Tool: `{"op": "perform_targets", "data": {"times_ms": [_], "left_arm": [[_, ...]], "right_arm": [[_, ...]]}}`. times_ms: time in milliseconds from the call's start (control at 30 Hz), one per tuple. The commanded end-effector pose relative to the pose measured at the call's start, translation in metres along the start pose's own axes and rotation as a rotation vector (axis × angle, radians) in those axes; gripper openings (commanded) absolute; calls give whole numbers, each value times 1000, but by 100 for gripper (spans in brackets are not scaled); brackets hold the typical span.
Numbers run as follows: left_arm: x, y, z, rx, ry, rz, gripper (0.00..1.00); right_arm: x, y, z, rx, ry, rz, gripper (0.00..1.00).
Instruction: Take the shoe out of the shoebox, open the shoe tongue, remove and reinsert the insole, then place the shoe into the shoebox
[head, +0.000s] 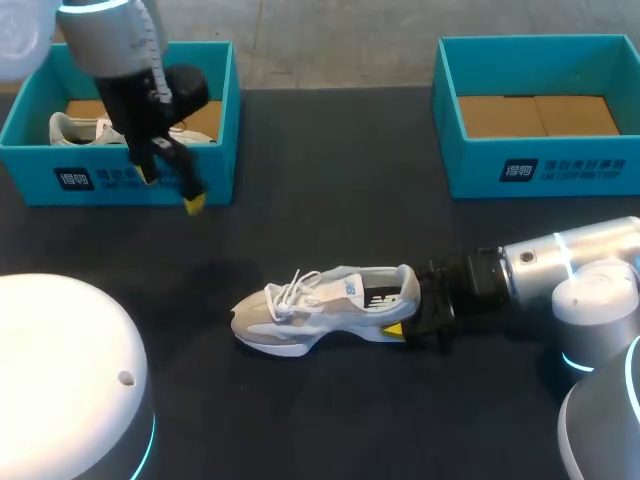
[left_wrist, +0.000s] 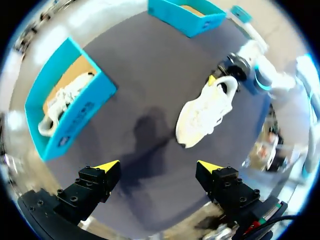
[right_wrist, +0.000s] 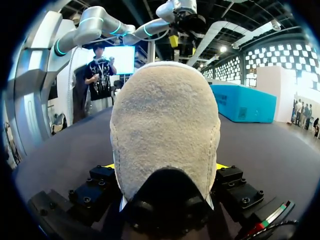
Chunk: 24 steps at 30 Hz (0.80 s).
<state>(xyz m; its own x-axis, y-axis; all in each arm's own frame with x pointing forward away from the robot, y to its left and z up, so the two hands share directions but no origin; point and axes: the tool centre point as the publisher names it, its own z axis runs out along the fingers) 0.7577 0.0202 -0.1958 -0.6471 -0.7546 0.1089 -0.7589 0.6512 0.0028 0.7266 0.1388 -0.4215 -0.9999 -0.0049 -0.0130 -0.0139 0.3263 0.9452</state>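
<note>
From above I count two shoeboxes, two shoes and my two tools. The left shoebox (head: 118, 182) stands at the bench's (head: 330, 170) far left corner, and the right shoebox (head: 540, 172) at its far right. A second shoe (head: 72, 128) lies inside the left one; the right one shows only its cardboard floor. The shoe (head: 320, 302) lies on its sole in the middle of the bench, with its toe toward my left. My right tool (head: 412, 314) is at its heel, where only one yellow tip shows. My left tool (head: 170, 188) hangs over the left shoebox's front wall with nothing in it.

My left wrist view looks down on both boxes and both shoes again. Here my own two yellow tips stand wide apart, with only bare bench between them. The shoe lies well ahead of them, my right tool at its heel.

My right wrist view shows just one shoe and one box. The heel fills the space between my fingers, which press it from both sides, a sliver of yellow showing at each edge. No other view shows that grip this plainly.
</note>
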Motion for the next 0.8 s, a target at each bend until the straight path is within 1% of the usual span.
{"op": "perform_targets", "data": {"times_ms": [33, 433, 467, 567, 733, 800], "left_arm": [[11, 1, 8, 29, 25, -262, 100], [11, 1, 8, 29, 25, -262, 100], [16, -1, 11, 22, 12, -319, 100], [32, -3, 18, -36, 55, -475, 100], [58, 3, 21, -83, 38, -623, 100], [68, 6, 22, -90, 45, -637, 100]], "right_arm": [[0, -1, 4, 1, -1, -1, 0], [0, -1, 4, 1, -1, -1, 0], [0, -1, 4, 1, -1, -1, 0], [0, -1, 4, 1, -1, -1, 0], [0, -1, 4, 1, -1, -1, 0], [0, -1, 4, 1, -1, -1, 0]]}}
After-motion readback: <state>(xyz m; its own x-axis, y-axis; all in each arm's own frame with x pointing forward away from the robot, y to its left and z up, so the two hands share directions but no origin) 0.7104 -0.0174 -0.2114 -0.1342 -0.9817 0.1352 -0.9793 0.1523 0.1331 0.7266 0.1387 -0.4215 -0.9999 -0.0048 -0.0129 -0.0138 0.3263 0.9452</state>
